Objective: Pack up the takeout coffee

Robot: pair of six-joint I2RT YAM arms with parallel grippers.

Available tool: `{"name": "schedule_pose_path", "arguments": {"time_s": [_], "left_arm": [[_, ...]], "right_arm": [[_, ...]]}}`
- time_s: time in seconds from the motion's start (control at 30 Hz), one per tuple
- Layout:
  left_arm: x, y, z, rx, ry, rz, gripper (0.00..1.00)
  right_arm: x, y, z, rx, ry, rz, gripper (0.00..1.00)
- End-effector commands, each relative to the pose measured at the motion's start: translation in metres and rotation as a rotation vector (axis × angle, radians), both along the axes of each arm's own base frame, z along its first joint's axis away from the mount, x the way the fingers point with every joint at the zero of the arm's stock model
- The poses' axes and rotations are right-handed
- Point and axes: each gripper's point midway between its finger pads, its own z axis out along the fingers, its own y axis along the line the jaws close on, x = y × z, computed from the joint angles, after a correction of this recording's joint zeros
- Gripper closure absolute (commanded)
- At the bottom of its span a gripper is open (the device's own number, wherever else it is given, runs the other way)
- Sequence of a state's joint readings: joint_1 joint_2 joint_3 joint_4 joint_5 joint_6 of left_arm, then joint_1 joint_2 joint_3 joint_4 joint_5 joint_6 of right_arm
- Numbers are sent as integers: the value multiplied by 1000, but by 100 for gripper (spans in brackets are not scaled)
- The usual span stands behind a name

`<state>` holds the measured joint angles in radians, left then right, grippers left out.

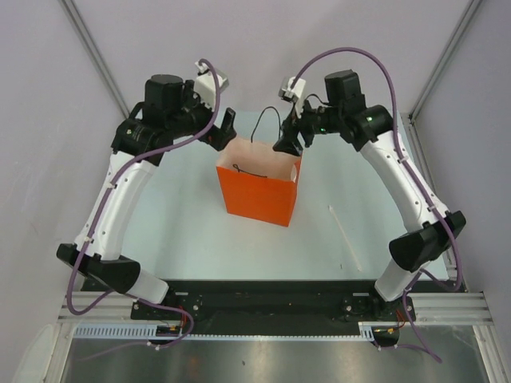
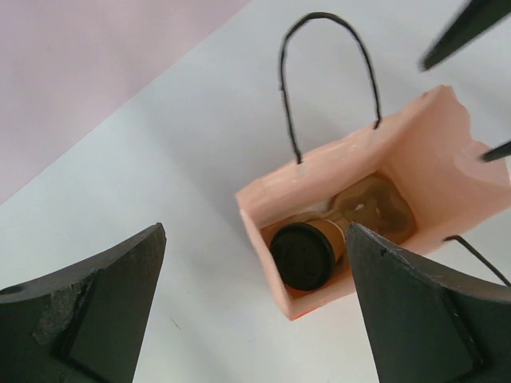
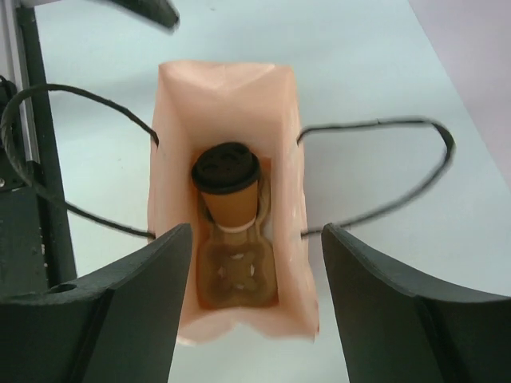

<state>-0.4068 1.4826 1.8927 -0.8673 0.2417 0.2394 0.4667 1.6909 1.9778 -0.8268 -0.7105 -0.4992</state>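
The takeout coffee [image 3: 230, 191], a tan paper cup with a black lid [image 2: 302, 255], stands inside the orange paper bag [image 1: 257, 195], set in one slot of a brown pulp carrier [image 3: 237, 270] on the bag's floor. In the top view the bag's walls hide the cup. My right gripper [image 3: 255, 311] hangs open above the bag's mouth, nothing between its fingers [image 3: 136, 311]. At the bag's far left corner my left gripper [image 2: 255, 319] is wide open and empty, above the table beside the bag. In the top view both grippers, left [image 1: 228, 128] and right [image 1: 287, 141], flank the bag's back rim.
The bag's black cord handles [image 3: 375, 171] stand up on both sides. A thin white stick [image 1: 345, 238] lies on the table right of the bag. Purple walls close in the table at the back and on both sides.
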Motion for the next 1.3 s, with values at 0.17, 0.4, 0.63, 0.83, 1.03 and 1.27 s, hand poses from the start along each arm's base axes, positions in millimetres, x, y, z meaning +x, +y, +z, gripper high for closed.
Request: {"name": "schedule_pose_path", "arguments": {"time_s": [0.17,0.4,0.63,0.83,1.03,1.27], "left_arm": [[20,71,19,-167,-5,214,0],[22,88,-12,-179,44,274,0],[12,86,-33,-225,90,281,0],[-2,95,-50,-230,101,311,1],[-25,110,-63,-220,124,358,1],[-34,116,-71,-201,148,377,0]], "right_arm": [[-50,-124,-33,-171,159,-377,30],[-103,-203,-160,-516,380,-580,37],[-102,-220,-224,-627,542,-661,42],[-90,-215,-264,-668,652,-650,54],[-84,-202,-302,-667,784,-644,57],[-67,-201,-333,-686,794,-667,65]]}}
